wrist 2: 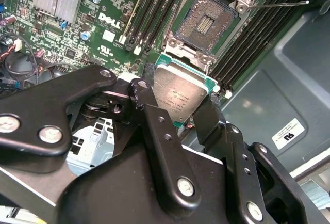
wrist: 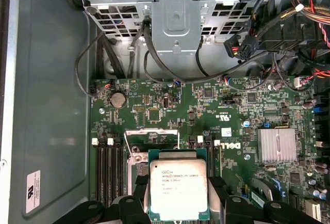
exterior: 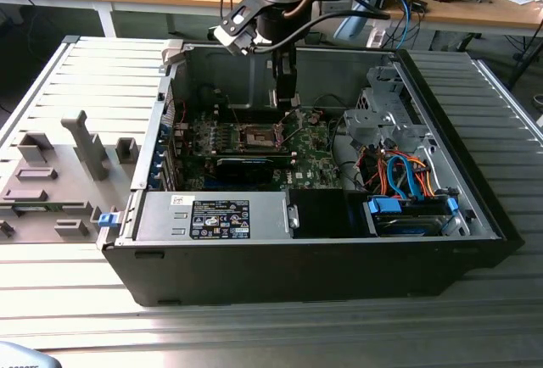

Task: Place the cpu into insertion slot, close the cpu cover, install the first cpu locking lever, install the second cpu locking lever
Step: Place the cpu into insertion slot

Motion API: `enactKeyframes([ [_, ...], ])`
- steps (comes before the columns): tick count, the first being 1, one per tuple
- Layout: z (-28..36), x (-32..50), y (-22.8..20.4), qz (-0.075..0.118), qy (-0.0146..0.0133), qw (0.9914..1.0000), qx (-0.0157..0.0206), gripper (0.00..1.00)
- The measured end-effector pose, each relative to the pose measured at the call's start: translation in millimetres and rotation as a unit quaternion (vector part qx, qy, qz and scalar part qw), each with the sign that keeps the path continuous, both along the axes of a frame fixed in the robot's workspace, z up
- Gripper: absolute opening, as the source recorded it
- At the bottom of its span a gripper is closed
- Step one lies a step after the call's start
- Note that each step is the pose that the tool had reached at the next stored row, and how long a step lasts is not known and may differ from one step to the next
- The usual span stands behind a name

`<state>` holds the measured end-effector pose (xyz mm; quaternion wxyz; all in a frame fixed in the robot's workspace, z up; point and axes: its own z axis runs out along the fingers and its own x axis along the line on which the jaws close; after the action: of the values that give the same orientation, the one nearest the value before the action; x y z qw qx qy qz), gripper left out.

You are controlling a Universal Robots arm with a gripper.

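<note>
My gripper [wrist 2: 178, 100] is shut on the cpu [wrist 2: 180, 91], a flat square chip with a silver-grey top and green edge, one black finger [wrist 2: 150, 118] on each side. In the first wrist view the cpu [wrist: 178, 190] hangs over the green motherboard and hides most of the socket. The insertion slot [wrist 2: 204, 21], with a dark brownish centre and silver rim, lies uncovered just beyond the chip. A thin locking lever [wrist 2: 281, 3] sticks out beside it. In the exterior view the gripper [exterior: 286, 101] hangs inside the case, above and just behind the slot [exterior: 259, 136]. A silver frame piece [wrist: 135, 154] shows beside the chip; I cannot tell whether it is the cpu cover.
The open black computer case [exterior: 322, 258] lies on a ribbed metal table. Black memory slots [wrist 2: 154, 7] flank the socket, and a finned heatsink [wrist: 277, 145] sits to one side. A drive cage with orange and blue cables [exterior: 407, 177] fills the exterior view's right. A grey fixture tray [exterior: 59, 181] lies left of the case.
</note>
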<state>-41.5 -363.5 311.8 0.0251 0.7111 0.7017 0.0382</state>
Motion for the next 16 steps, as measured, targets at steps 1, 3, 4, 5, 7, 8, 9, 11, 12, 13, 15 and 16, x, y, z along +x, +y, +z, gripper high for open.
enactKeyframes([
  [1, -0.2, 0.0, 0.0, 0.000, 0.0000, 1.00000, 0.0000, 0.55],
  [3, -0.5, 0.0, 0.0, 0.000, 0.0000, 1.00000, 0.0000, 0.55],
  [4, -0.7, 0.0, 0.0, 0.000, 0.0000, 1.00000, 0.0000, 0.55],
  [5, -0.8, 0.0, 0.0, 0.000, 0.0000, 1.00000, 0.0000, 0.55],
  [7, -1.0, 0.0, 0.0, 0.000, 0.0000, 1.00000, 0.0000, 0.55],
  [8, -1.2, 0.0, 0.0, 0.000, 0.0000, 1.00000, 0.0000, 0.55],
  [9, -1.5, 0.0, 0.0, 0.000, 0.0000, 1.00000, 0.0000, 0.55],
  [11, -1.8, 0.0, 0.0, 0.000, 0.0000, 1.00000, 0.0000, 0.55],
  [12, -1.9, 0.0, 0.0, 0.000, 0.0000, 1.00000, 0.0000, 0.55],
  [13, -2.1, 0.0, 0.0, 0.000, 0.0000, 1.00000, 0.0000, 0.55],
  [15, -2.4, 0.0, 0.0, 0.000, 0.0000, 1.00000, 0.0000, 0.55],
  [16, -2.6, 0.0, 0.0, 0.000, 0.0000, 1.00000, 0.0000, 0.55],
])
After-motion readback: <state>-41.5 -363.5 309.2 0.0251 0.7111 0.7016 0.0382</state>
